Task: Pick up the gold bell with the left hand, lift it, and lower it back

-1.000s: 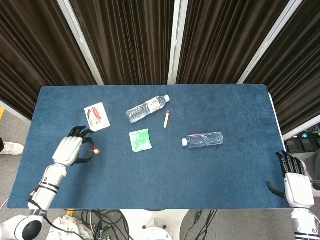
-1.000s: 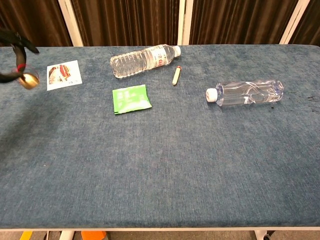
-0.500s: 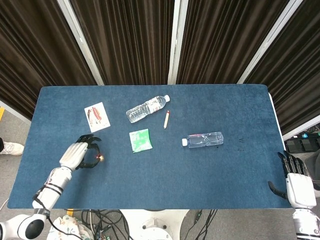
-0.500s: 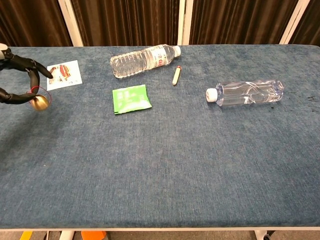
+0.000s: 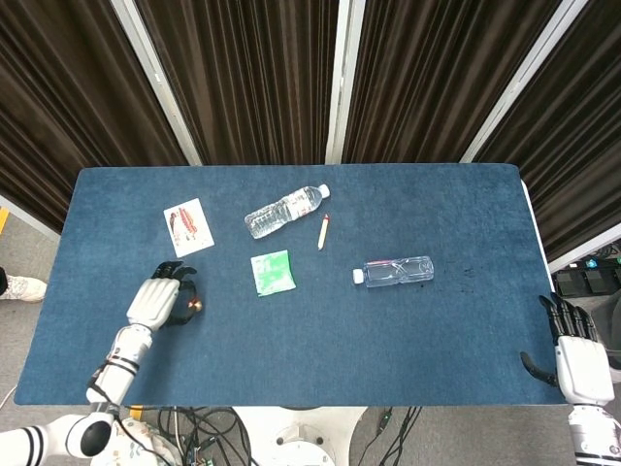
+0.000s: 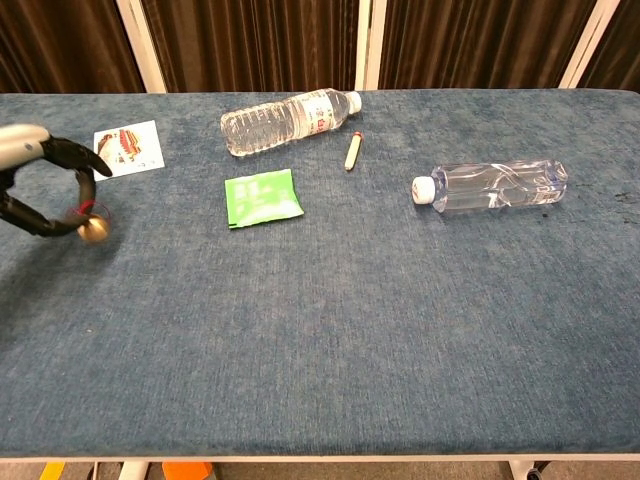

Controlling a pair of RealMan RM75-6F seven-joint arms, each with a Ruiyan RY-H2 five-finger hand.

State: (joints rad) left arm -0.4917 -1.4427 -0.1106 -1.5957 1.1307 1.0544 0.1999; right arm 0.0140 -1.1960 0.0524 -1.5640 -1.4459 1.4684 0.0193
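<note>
Pinching the small round gold bell [image 6: 96,230] at its fingertips, the left hand [image 5: 155,301] holds it at three o'clock, a hand's width above the blue tabletop [image 5: 388,330].

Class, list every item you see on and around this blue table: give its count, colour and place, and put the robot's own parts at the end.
Small round gold bell: one, gold, near the left edge of the table, pinched by the left hand.
Clear plastic water bottles: two, lying flat; one at the far centre, one right of centre.
Green flat packet: one, green, centre-left.
White picture card: one, white with red print, far left.
Short tan pencil stub: one, tan, beside the far bottle's cap.
Blue cloth table: one, blue.
Dark curtains: brown, behind the table.
Left hand: white and black, holds the bell.
Right hand: white and black, off the near right corner, holding nothing.
</note>
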